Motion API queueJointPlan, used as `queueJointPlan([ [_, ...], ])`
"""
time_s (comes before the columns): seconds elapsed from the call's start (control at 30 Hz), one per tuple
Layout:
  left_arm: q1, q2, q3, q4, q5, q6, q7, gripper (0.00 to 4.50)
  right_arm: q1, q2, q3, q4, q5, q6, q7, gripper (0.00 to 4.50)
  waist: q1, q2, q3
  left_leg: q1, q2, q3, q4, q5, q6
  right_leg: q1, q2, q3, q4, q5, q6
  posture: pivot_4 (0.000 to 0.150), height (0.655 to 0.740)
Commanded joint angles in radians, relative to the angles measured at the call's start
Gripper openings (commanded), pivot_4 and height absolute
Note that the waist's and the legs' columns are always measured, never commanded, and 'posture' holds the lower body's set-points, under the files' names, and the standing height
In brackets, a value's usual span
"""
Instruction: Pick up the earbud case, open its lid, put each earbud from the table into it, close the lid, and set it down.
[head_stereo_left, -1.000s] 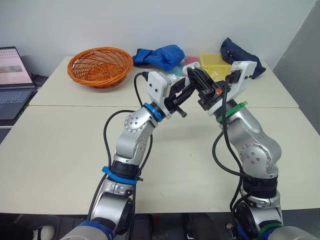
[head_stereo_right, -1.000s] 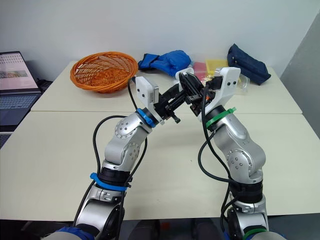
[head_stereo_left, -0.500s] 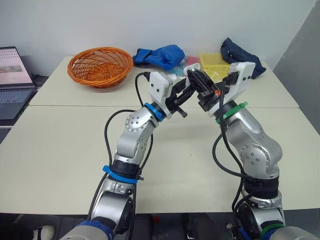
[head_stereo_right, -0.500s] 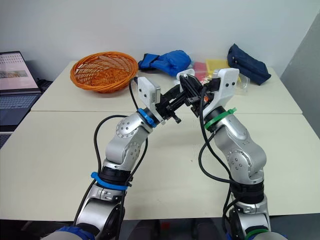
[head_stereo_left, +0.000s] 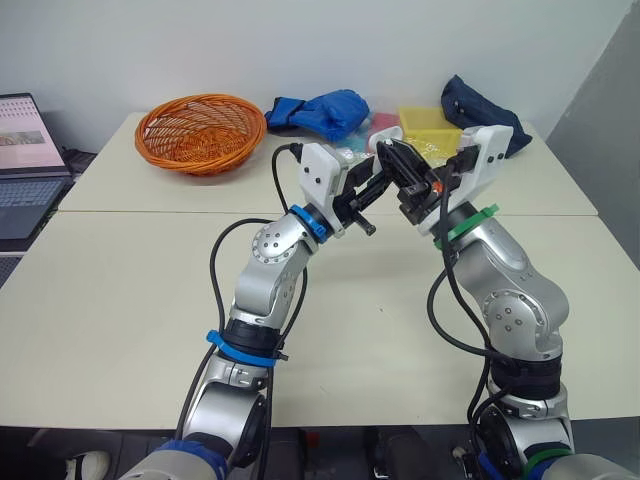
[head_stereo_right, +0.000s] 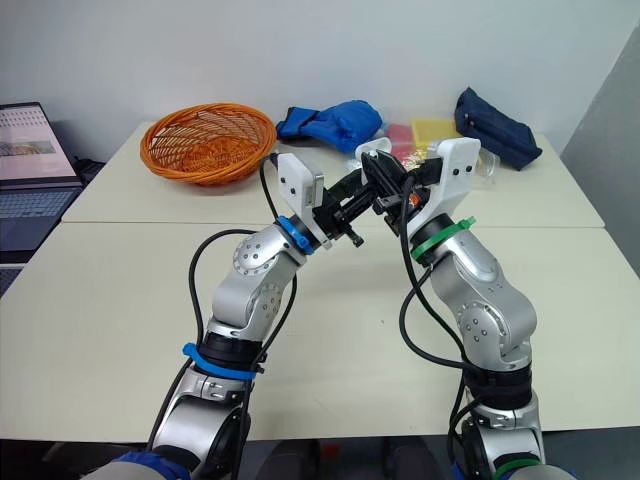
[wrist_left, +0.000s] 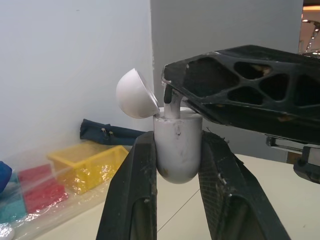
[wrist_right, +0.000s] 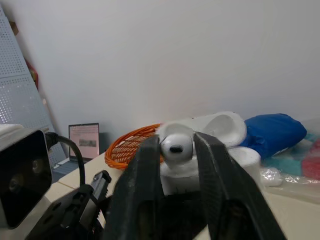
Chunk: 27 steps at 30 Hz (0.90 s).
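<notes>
Desk (head_stereo_left: 120, 300): two pale tops butted together. On the far one sit an orange basket (head_stereo_left: 200, 132), a blue cloth bundle (head_stereo_left: 325, 112), a navy pouch (head_stereo_left: 480, 115) and a yellow box (head_stereo_left: 428, 122) in clear wrap. A laptop (head_stereo_left: 22, 165) stands off the desk's left edge.

Both arms are raised and meet over the seam, well above the surface.

- Left claw (wrist_left: 178, 142): clenched on the earbud case (wrist_left: 177, 162), one finger on each side of the white body. The case is upright, with its lid (wrist_left: 134, 95) flipped open and tilted back.
- Right claw (wrist_right: 177, 146): pinching an earbud (wrist_left: 171, 105) directly over the case, stem down and reaching into the open top.
</notes>
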Motion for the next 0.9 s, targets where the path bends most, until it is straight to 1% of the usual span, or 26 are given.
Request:
queueJointPlan([
  [0.03, -0.054, -0.02, 0.003, -0.078, -0.021, -0.063, -0.007, 0.75, 0.005, -0.004, -0.004, 0.025, -0.017, 0.022, -0.011, 2.07, 0.0, 0.0, 0.0, 0.0, 0.0, 0.0, 0.0, 0.0, 0.0, 0.0, 0.0, 0.0, 0.0, 0.0, 0.0, 0.15, 0.74],
  [0.4, -0.045, -0.022, 0.001, -0.085, -0.023, -0.055, -0.007, 0.75, -0.007, -0.005, -0.007, 0.019, -0.017, 0.019, -0.005, 2.07, 0.0, 0.0, 0.0, 0.0, 0.0, 0.0, 0.0, 0.0, 0.0, 0.0, 0.0, 0.0, 0.0, 0.0, 0.0, 0.15, 0.74],
  [0.5, -0.04, -0.018, 0.007, -0.079, -0.031, -0.038, -0.007, 0.75, 0.003, -0.039, -0.01, -0.019, 0.006, 0.031, 0.035, 2.07, 0.001, 0.0, 0.0, 0.0, 0.0, 0.0, 0.0, 0.0, 0.0, 0.0, 0.0, 0.0, 0.0, 0.0, 0.0, 0.15, 0.74],
  [0.63, -0.032, 0.01, 0.011, -0.071, -0.036, -0.036, -0.039, 0.75, 0.022, -0.173, -0.082, -0.088, 0.1, 0.12, 0.115, 2.07, 0.002, 0.0, 0.0, -0.001, 0.0, 0.0, 0.0, 0.0, 0.0, 0.0, -0.001, 0.0, -0.001, 0.0, 0.0, 0.15, 0.74],
  [0.73, -0.026, 0.044, 0.016, -0.067, -0.052, -0.026, -0.087, 0.75, 0.013, -0.323, -0.162, -0.106, 0.204, 0.215, 0.196, 2.07, 0.003, 0.0, 0.0, -0.001, 0.0, 0.0, 0.0, 0.0, 0.0, 0.0, -0.001, 0.0, -0.001, 0.0, 0.0, 0.15, 0.74],
  [0.83, -0.016, 0.093, 0.017, -0.053, -0.062, -0.033, -0.156, 0.75, -0.009, -0.491, -0.226, -0.073, 0.289, 0.311, 0.29, 2.07, 0.002, 0.001, 0.0, -0.001, 0.0, 0.0, 0.0, 0.0, 0.0, 0.0, 0.0, 0.0, -0.001, 0.0, 0.0, 0.15, 0.74],
  [0.9, -0.014, 0.11, 0.017, -0.045, -0.066, -0.036, -0.181, 0.75, -0.017, -0.558, -0.238, -0.053, 0.318, 0.343, 0.325, 2.07, 0.001, 0.001, 0.0, 0.0, 0.0, 0.0, -0.001, 0.0, 0.0, 0.0, 0.0, 0.0, -0.001, 0.0, 0.0, 0.15, 0.74],
])
